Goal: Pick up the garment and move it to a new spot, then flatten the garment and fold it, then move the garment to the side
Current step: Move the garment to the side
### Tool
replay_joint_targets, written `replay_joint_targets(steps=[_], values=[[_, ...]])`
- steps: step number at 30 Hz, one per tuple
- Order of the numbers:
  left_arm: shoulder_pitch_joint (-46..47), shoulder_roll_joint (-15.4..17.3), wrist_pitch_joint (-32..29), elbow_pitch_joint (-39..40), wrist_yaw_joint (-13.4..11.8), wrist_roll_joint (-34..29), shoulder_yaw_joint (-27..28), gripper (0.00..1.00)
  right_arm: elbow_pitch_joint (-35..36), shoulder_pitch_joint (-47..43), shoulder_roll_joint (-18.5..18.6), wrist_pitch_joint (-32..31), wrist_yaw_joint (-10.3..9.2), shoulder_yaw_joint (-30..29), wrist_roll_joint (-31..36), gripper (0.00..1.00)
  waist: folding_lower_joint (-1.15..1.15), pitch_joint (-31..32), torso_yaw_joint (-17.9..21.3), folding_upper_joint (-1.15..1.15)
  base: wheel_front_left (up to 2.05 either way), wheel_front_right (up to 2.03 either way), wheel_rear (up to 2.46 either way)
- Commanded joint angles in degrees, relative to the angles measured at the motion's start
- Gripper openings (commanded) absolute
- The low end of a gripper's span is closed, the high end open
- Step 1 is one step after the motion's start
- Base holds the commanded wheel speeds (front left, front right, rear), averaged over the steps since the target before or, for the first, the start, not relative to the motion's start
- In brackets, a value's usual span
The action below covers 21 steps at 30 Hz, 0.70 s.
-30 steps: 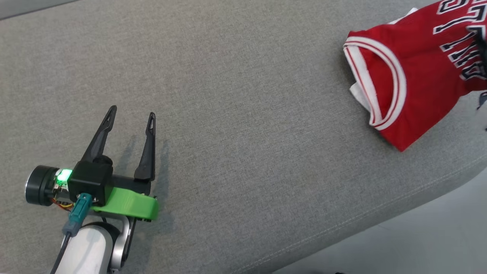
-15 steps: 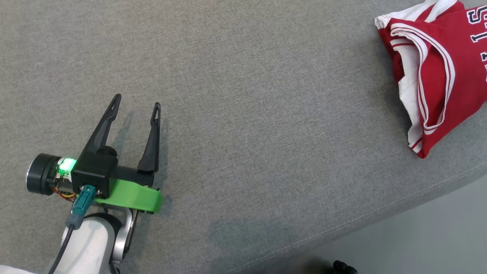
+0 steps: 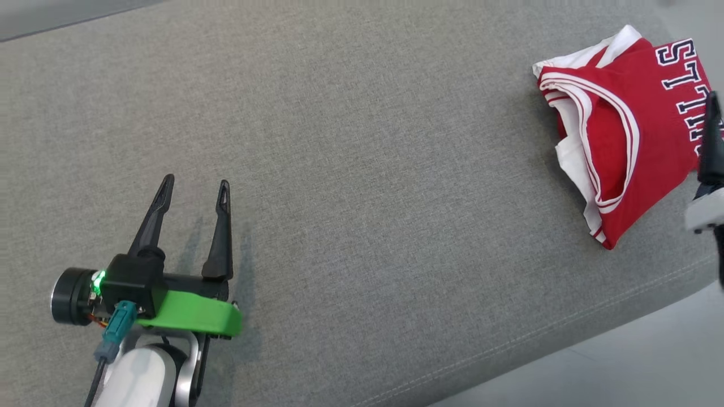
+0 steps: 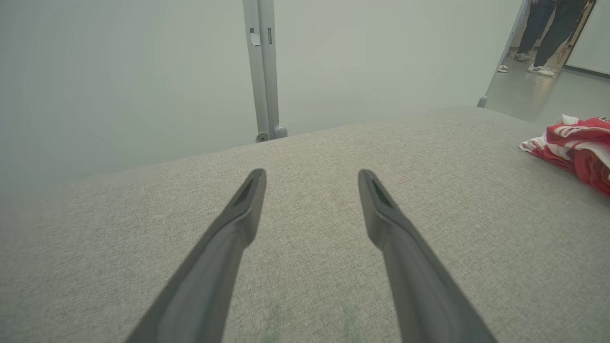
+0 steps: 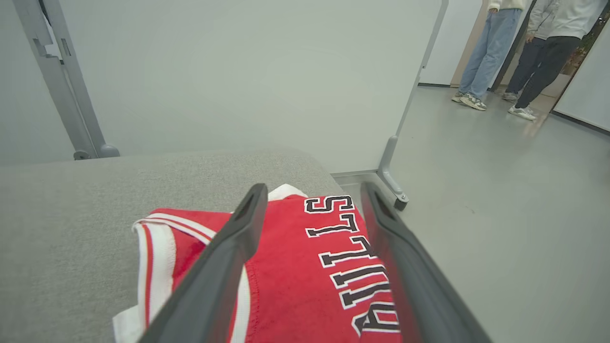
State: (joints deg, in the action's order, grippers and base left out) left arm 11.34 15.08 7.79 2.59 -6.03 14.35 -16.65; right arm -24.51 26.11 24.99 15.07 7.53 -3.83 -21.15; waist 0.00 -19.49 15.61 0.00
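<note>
**Both claws spread; jersey at the right end of the grey surface**

The left gripper (image 3: 196,181) sits low over the near left part of the grey fabric surface (image 3: 362,169). Its pale forearm (image 3: 136,379) enters from the near edge, and its two dark fingers point away from the robot. The fingers stand apart, with bare fabric between the tips, as the left wrist view also shows (image 4: 312,174).

The garment (image 3: 656,141) is a red jersey with white trim and black-and-white lettering. It lies as a compact folded bundle at the far right of the surface, close to the right edge and well apart from the left gripper.

In the right wrist view the right gripper (image 5: 314,187) reaches out over the jersey (image 5: 295,267). Its fingers are spread, the lettering shows between them, and no cloth is pinched. In the head view one of its fingers (image 3: 710,135) stands at the right edge, over the jersey's right side.

Beyond the surface are a pale floor (image 5: 500,214), a white panel (image 5: 238,71) and the legs of two people (image 5: 514,52) at the far right.
</note>
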Motion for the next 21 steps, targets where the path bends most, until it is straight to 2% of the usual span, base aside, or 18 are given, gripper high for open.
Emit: replay_joint_targets(steps=[1, 4, 5, 12, 21], values=[[-1.5, -0.5, 0.6, -0.5, -0.5, 0.8, 0.4, 1.00, 2.7, -2.9, -1.8, 0.2, -0.09, 0.1, 1.0, 1.00, 0.00, 4.7, -2.3, 0.00, 0.00, 0.00, 0.00], [-3.3, -0.8, 1.7, -1.2, -1.2, 1.8, 1.0, 1.00, 7.8, -7.4, -5.7, 0.2, -0.09, 0.0, 3.0, 1.00, 0.00, 7.4, -4.2, 0.00, 0.00, 0.00, 0.00], [-3.3, -0.8, 1.7, -1.2, -1.2, 1.8, 1.0, 1.00, 7.8, -7.4, -5.7, 0.2, -0.09, 0.0, 3.0, 1.00, 0.00, 7.4, -4.2, 0.00, 0.00, 0.00, 0.00], [-8.0, -0.6, 3.0, -2.3, -2.8, 3.3, 2.9, 1.00, 16.6, -16.2, -12.4, 0.0, -0.09, 1.5, 5.7, 1.00, 0.00, 12.0, -9.2, 0.00, 0.00, 0.00, 0.00], [-12.2, 0.5, 3.0, -1.6, -3.4, 4.6, 3.8, 1.00, 22.1, -21.4, -14.1, -3.3, -0.09, 3.2, 6.6, 1.00, 0.00, 15.8, -13.6, 0.00, 0.00, 0.00, 0.00]])
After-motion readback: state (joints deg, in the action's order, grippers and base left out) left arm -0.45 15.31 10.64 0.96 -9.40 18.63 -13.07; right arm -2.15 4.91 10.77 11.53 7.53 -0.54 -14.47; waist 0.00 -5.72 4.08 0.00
